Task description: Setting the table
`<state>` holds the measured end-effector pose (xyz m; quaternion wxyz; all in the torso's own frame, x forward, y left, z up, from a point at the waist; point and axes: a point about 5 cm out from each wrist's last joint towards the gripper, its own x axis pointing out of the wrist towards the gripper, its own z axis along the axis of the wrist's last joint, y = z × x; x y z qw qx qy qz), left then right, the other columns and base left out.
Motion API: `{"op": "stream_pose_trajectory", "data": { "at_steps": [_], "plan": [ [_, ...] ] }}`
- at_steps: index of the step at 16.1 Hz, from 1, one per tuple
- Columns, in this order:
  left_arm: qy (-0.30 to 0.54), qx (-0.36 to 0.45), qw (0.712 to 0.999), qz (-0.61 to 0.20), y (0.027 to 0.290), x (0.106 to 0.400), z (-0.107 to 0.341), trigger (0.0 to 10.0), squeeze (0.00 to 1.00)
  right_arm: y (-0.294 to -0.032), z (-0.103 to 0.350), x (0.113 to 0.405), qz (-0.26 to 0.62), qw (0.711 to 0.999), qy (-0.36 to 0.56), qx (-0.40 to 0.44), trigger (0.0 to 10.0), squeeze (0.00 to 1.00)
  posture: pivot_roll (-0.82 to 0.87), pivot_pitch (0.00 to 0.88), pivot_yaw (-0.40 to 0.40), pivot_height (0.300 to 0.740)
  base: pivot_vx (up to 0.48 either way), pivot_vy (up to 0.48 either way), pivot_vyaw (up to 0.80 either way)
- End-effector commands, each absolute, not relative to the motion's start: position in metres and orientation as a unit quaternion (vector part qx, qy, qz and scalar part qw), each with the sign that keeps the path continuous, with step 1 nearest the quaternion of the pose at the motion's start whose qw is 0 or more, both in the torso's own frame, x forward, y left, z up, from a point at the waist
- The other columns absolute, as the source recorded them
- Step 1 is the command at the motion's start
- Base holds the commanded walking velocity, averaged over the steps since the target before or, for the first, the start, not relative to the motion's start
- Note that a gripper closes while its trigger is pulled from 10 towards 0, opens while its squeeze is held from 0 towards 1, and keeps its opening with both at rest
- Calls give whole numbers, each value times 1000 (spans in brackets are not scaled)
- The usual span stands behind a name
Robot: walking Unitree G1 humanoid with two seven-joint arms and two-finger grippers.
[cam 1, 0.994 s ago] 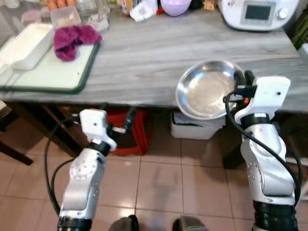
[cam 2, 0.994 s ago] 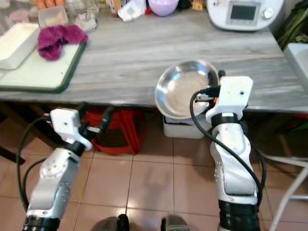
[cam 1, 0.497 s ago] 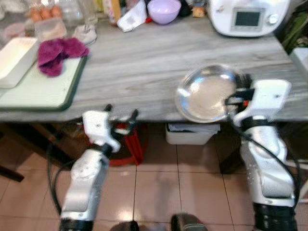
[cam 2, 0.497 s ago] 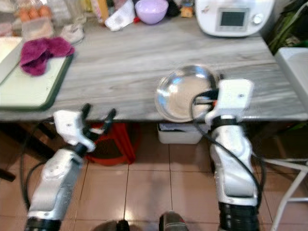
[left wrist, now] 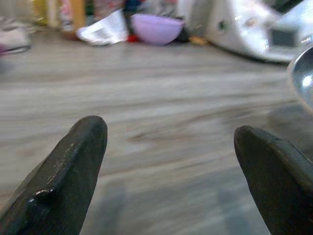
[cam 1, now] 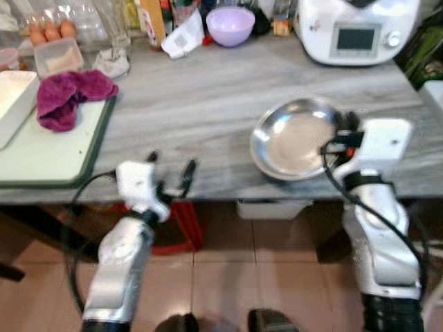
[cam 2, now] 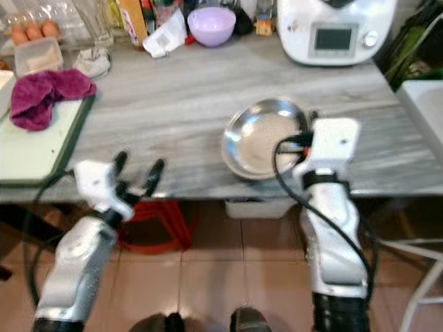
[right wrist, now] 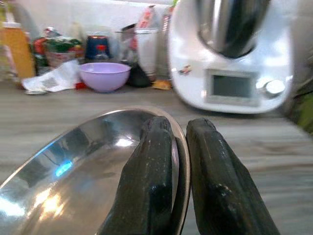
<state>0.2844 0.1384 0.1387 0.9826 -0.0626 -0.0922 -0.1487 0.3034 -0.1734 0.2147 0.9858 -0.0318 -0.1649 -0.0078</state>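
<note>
A shiny steel bowl (cam 1: 294, 138) hangs over the front part of the grey wood table (cam 1: 208, 90), right of centre. My right gripper (cam 1: 344, 131) is shut on the bowl's right rim; in the right wrist view the two black fingers (right wrist: 151, 176) pinch the rim of the steel bowl (right wrist: 83, 166). My left gripper (cam 1: 169, 176) is open at the table's front edge, left of the bowl, holding nothing. The left wrist view looks across the tabletop between its spread fingers (left wrist: 73, 161).
A green tray (cam 1: 48, 145) with a purple cloth (cam 1: 69, 100) lies at the left. Along the back stand a lilac bowl (cam 1: 231, 24), a white kitchen machine (cam 1: 356, 31), bottles, a glass, eggs and a small container (cam 1: 59, 55). A red stool (cam 1: 183, 228) is under the table.
The camera has come closer to the table. My right gripper has carried the bowl from beyond the front edge to over the tabletop. My left gripper has moved forward to the table edge.
</note>
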Motion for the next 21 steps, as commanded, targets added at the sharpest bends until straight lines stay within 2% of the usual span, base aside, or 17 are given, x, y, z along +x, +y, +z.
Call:
{"op": "stream_pose_trajectory", "data": {
  "at_steps": [1,6,13,21],
  "plan": [
    [-91,-57,983,-152,137,280,138,10000,0,-178,215,304,-13,986,-167,-27,10000,0,-169,223,24,740,0,0,0],
    [-72,-34,982,-171,141,265,128,10000,0,-181,211,314,-7,988,-153,11,10000,0,-155,219,23,740,0,0,0],
    [-75,-35,960,-269,130,253,134,10000,0,-180,198,339,8,992,-110,56,10000,0,-125,213,25,740,0,0,0],
    [-73,-35,956,-283,129,252,133,10000,0,-172,197,366,27,991,-97,84,10000,0,-108,213,34,740,0,0,0]
  ]
}}
